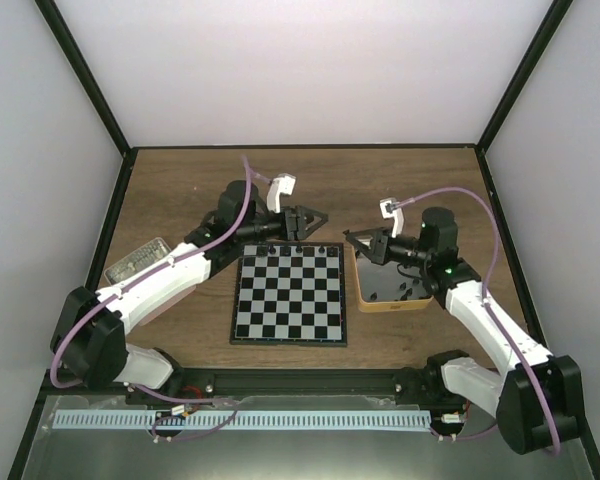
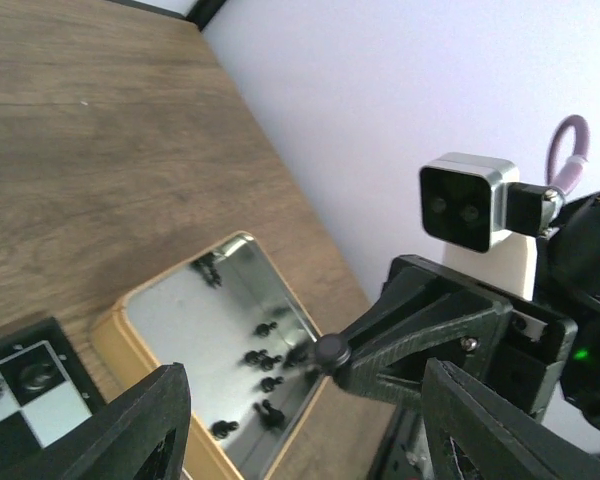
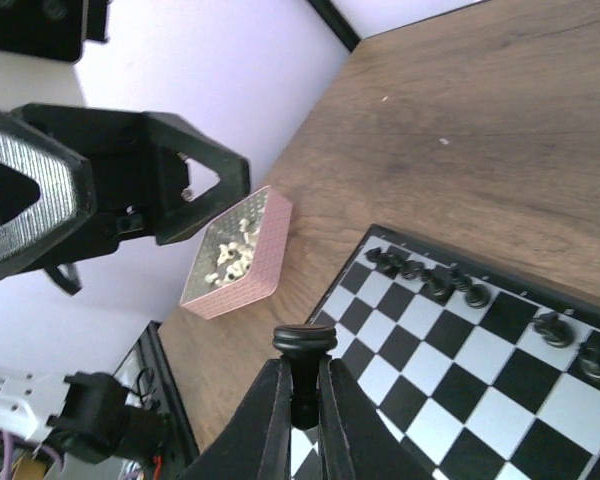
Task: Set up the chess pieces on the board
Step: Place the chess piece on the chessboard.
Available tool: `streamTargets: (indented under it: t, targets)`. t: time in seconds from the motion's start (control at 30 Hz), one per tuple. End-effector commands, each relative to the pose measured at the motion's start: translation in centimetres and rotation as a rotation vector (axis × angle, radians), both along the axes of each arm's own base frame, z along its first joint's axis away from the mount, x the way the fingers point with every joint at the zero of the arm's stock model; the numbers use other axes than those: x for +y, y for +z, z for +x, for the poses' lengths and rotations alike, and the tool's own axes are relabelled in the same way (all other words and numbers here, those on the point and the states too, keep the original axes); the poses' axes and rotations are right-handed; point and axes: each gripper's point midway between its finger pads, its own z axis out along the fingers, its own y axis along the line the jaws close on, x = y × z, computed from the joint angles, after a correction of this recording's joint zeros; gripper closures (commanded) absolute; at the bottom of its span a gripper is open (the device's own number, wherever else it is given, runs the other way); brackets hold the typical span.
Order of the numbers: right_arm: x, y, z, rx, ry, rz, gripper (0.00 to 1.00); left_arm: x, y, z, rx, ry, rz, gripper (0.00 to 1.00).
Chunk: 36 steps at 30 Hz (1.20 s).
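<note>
At the left edge of the counter sits the pink tray, full of white pieces; none of them looks to have reached the board yet. The left hand hangs over the far edge of the board, its jaws spread apart with nothing between them. The board lies flat in the middle, between the two arms; along its far row stand several black pieces, packed closer towards the left end and with gaps towards the right; every other square I can see is bare. To the right, the right hand is clamped tight on one black piece, held upright by its stem above the board's right side. Beyond it the tin sits just beside the board, and a scatter of loose pieces lies in it. By my reckoning the job is early; part of one black row is placed, the rest of the black set and all the white remain.
</note>
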Motion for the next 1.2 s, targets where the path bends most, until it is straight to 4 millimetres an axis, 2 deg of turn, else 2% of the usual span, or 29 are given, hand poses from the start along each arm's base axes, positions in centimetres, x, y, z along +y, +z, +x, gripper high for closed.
streamTargets:
  t: [0.0,0.2,0.43,0.63,0.83,1.07,1.13,1.17]
  targets:
    - [2.1,2.0,-1.9,-0.082,0.140,0.032,0.98,-1.4,0.3,-1.2,0.047,-0.111,-0.083,0.35]
    - [3.7,2.4,-1.8,-0.098,0.179,0.025,0.98,-2.5,0.1,-3.0,0.144,-0.234,-0.193,0.45]
    - [4.6,3.1,-1.3,-0.110,0.196,0.037,0.98,-2.3,-1.7,-3.2,0.202,-0.216,-0.183,0.52]
    - [5.1,3.4,-1.6,-0.125,0.220,0.041,0.98,-2.3,-2.3,-3.0,0.233,-0.199,-0.187,0.58]
    - [5.2,3.1,-1.8,-0.127,0.226,0.031,0.98,-2.5,-2.0,-2.8,0.287,-0.188,-0.256,0.72]
    - [5.3,3.3,-1.6,-0.133,0.217,0.028,0.97,-2.4,-2.7,-2.7,0.311,-0.173,-0.248,0.87]
    - [5.2,3.5,-1.5,-0.137,0.207,0.030,0.94,-2.4,-2.8,-2.6,0.314,-0.165,-0.244,0.90]
    - [5.1,3.6,-1.4,-0.138,0.199,0.030,0.88,-2.4,-2.8,-2.5,0.316,-0.161,-0.243,0.91]
